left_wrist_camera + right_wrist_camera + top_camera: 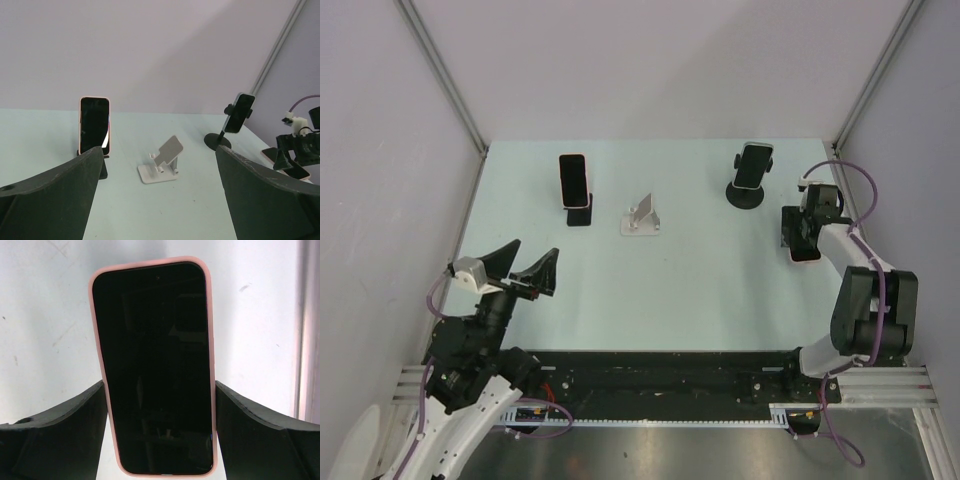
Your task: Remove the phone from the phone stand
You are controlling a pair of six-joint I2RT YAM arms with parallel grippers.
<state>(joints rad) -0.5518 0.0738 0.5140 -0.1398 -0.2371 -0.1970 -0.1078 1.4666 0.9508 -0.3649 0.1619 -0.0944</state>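
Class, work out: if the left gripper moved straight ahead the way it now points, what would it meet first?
Most likely the back wall, after passing over the empty white stand; depth is uncertain.

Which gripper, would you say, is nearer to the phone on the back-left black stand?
Left. The left gripper hovers open on the near side of that phone; the right gripper is far across the table, holding a second phone.
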